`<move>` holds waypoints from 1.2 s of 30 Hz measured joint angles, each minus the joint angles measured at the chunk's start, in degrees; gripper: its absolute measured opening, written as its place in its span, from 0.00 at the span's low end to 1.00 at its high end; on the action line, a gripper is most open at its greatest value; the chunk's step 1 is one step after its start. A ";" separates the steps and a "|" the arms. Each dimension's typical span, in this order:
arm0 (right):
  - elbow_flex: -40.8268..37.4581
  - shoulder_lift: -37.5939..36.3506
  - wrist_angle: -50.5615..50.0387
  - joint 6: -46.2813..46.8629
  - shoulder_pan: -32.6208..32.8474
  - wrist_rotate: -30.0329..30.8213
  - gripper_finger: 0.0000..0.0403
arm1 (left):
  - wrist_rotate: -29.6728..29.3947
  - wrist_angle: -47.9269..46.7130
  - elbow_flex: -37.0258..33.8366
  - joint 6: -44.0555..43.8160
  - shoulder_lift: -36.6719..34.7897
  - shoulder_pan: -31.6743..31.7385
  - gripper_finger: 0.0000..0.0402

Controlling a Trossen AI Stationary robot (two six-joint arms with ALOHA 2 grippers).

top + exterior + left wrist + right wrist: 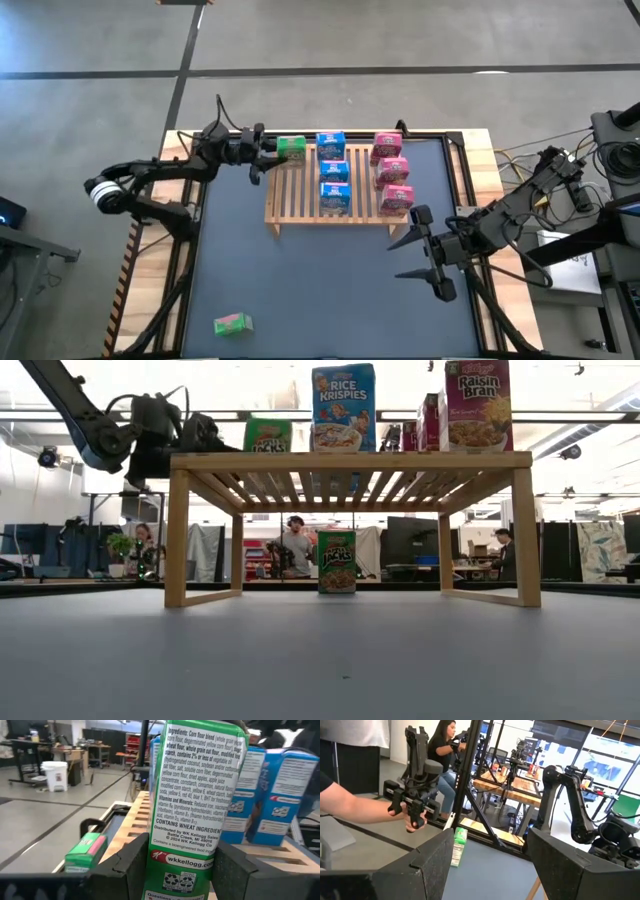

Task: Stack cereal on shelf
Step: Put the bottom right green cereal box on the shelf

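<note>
Robotics lab or workshop: polished concrete floor [330, 35], workbenches [515, 787] crowded with gear, dark monitors [410, 540], people [295, 545] seated beyond the counter [320, 660].

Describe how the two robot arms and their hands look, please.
Both arms are dark, jointed and slim. The left arm has a white band near its base and thin black cables along it. The left hand and right hand each have two flat, angular black fingers.

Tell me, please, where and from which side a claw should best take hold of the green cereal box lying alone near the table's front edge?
The green box lies flat, clear of the shelf. Come straight down from above and close across its two long edges, its narrower span. Nothing crowds it, so either claw fits; the right claw is open and free.
</note>
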 joint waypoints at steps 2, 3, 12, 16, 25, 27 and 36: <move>0.00 0.19 0.00 0.03 -0.01 0.00 0.60 | 1.50 2.08 0.08 -1.01 1.14 0.24 0.40; 0.00 0.28 0.00 0.02 0.01 0.00 0.60 | 1.90 2.98 0.08 -1.26 1.69 0.25 0.40; -0.04 0.46 -0.09 0.94 0.00 0.02 0.60 | 3.06 4.28 0.08 -1.75 3.36 0.56 0.43; -0.04 0.46 -0.19 0.96 -0.01 0.02 0.60 | 2.88 3.75 0.04 -2.61 2.94 1.04 0.47; -0.04 0.46 -0.44 1.07 -0.02 0.02 0.60 | 2.80 2.69 0.02 -3.06 2.18 1.11 0.55; -0.04 0.46 -0.46 1.14 -0.02 0.02 0.60 | 2.83 2.40 0.02 -3.16 2.16 1.11 0.56; -0.04 0.44 -0.48 1.51 0.00 0.02 0.60 | 3.10 -2.25 -0.09 -2.34 -1.47 1.84 0.58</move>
